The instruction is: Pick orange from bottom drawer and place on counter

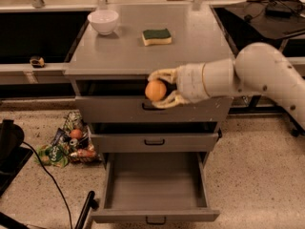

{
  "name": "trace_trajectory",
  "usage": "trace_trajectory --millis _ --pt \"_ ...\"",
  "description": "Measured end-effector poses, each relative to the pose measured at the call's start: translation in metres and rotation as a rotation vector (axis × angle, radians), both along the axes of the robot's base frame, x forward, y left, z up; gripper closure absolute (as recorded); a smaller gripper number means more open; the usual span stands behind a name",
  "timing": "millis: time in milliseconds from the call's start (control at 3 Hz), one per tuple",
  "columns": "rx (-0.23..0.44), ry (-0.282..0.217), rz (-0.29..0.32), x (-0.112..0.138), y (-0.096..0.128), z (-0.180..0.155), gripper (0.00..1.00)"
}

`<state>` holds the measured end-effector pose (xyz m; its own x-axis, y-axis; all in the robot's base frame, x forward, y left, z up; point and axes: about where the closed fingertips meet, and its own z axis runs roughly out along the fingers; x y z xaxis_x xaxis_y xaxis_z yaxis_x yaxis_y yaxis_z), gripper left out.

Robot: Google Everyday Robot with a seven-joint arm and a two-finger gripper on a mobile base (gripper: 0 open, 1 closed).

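Speckled floor, grey cabinet mid-frame. Counter (200,46) carries white bowl (103,21) and sponge (157,36). Bottom drawer (155,185) stands pulled open, lower centre. Gripper (154,90), centre frame, pinches orange (156,90) before the top drawer front, just below the counter edge.

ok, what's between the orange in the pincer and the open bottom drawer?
Camera view: pincer shut on the orange before the top drawer; below, just the middle drawer's front, then the open bottom drawer.
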<state>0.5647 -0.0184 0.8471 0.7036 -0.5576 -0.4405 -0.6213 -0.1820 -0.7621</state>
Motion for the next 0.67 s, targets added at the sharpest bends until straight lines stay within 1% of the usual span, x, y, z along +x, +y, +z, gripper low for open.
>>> trace_trajectory --millis 333,667 --pt "0.118 -0.02 -0.064 0.047 -0.021 0.036 1.0" --pt "0.134 -0.043 -0.083 0.055 -0.029 0.051 1.0"
